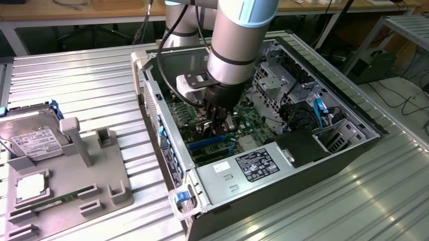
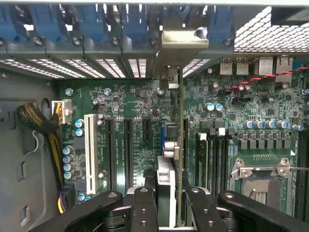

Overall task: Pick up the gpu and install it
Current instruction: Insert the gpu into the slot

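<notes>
Black gripper [image 2: 170, 205] fingers [image 2: 144, 208] sit closest to the wrist camera, clenched on the gpu [image 2: 179, 159], which stands edge-on between them. Its thin board runs straight ahead from the fingertips over the motherboard [image 2: 140, 140], and its silvery end bracket [image 2: 181, 46] reaches the rear wall of the computer case [image 2: 29, 159] at the far end, beside the row of blue slot clips [image 2: 91, 24]. Whether the card's lower edge is fully seated in a slot cannot be told.

Just to one side of the held card lie two long dark expansion slots [image 2: 119, 152] and, farther that way, a white slot [image 2: 89, 150]. Beyond those, well away from the fingers, a braided cable bundle [image 2: 41, 128] curves to a white connector. On the other side of the card stand upright memory slots [image 2: 215, 154], and past them the metal-framed processor socket [image 2: 260, 174].

From the exterior view, the gripper [image 1: 224, 123] hangs down inside the open case [image 1: 348, 145] with the arm [image 1: 234, 45] above it, the card [image 1: 229, 125] at its tip over the green board. A power supply [image 1: 258, 163] with a white label sits at the near end of the case. Outside the case, well apart on the exterior view's left, a grey fixture tray [image 1: 100, 175] holds a hard drive [image 1: 33, 138], a processor [image 1: 30, 187] and a green memory stick [image 1: 54, 203] on the ribbed metal table [image 1: 87, 85].
</notes>
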Motion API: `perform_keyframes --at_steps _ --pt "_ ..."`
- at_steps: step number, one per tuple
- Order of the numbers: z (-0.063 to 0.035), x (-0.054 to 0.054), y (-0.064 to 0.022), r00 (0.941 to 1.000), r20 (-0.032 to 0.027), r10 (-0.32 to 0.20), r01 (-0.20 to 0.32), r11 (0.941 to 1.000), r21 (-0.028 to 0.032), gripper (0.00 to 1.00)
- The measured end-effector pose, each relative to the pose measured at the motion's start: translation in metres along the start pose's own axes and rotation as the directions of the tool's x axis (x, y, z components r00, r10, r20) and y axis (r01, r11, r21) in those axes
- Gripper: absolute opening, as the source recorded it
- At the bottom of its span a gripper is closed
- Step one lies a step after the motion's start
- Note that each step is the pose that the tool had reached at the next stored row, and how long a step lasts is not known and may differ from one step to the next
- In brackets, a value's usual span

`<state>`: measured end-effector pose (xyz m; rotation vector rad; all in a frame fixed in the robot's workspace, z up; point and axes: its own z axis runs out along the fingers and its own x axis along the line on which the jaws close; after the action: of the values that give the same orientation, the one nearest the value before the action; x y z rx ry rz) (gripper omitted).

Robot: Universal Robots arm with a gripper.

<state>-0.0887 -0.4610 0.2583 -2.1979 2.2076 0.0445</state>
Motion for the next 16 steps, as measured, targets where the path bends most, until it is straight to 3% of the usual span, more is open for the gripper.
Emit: perform_keyframes --at_steps 16 --pt "0.0124 -0.003 0.0015 1.0 -0.0001 0.0 0.0 1.0 -0.0001 0.28"
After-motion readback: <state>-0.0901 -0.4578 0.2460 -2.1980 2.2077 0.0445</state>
